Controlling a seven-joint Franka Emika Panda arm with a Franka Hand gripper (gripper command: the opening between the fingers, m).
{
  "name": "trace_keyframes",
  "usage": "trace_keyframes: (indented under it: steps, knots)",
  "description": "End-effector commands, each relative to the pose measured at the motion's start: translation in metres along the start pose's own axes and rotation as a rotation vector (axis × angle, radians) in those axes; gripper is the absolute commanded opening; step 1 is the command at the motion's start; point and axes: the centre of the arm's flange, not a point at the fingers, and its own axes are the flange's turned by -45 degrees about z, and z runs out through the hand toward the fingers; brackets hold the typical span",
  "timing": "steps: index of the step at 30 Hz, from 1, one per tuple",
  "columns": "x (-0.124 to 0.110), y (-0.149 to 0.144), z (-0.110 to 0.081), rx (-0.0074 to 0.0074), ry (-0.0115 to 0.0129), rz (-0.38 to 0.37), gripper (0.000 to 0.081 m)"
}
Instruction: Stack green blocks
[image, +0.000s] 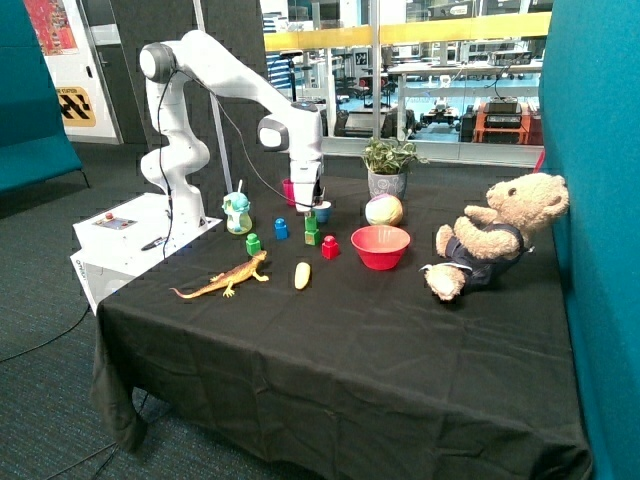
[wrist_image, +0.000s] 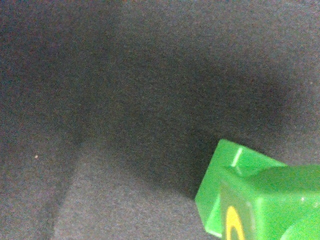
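Note:
On the black cloth, a green block (image: 313, 233) with a yellowish lower part stands between the blue block (image: 281, 229) and the red block (image: 330, 247). It looks taller than a single block. My gripper (image: 310, 210) hangs directly above it, touching or almost touching its top. Another green block (image: 253, 244) stands alone closer to the toy lizard. In the wrist view a green block (wrist_image: 255, 200) with a yellow mark fills one corner, very close to the camera, with black cloth around it.
A red bowl (image: 380, 246), a ball (image: 384, 210) and a potted plant (image: 387, 165) stand beside the blocks. Behind the gripper are a pink cup (image: 288, 190) and a blue cup (image: 322, 211). Also here: a toddler cup (image: 237, 213), orange lizard (image: 225, 280), yellow piece (image: 302, 275) and teddy bear (image: 490, 235).

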Motion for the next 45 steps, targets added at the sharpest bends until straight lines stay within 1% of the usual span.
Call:
trace_keyframes:
  steps: [1,10,12,13,15,17,18,20,22,45]
  knots:
    - [-0.0066,-0.0058,0.0068,-0.0057,0.0087,-0.001,0.0000]
    - [-0.0098,-0.0063,0.0090,-0.0057,0.0088,0.001,0.0000]
    - [-0.0099,-0.0068,0.0082,-0.0057,0.0087,-0.001,0.0156]
    - [-0.0098,-0.0072,0.0078,-0.0057,0.0087,-0.001,0.0249]
    - [-0.0096,-0.0078,0.0070,-0.0057,0.0087,-0.002,0.0356]
    - [-0.0092,-0.0084,0.0058,-0.0057,0.0087,-0.004,0.0417]
    - [-0.0091,-0.0087,0.0054,-0.0057,0.0087,-0.005,0.0474]
    - [-0.0089,-0.0091,0.0048,-0.0057,0.0087,-0.005,0.0551]
    - [-0.0092,-0.0096,0.0047,-0.0057,0.0087,-0.006,0.0590]
    - [-0.0120,-0.0047,0.0049,-0.0057,0.0088,0.001,0.0695]
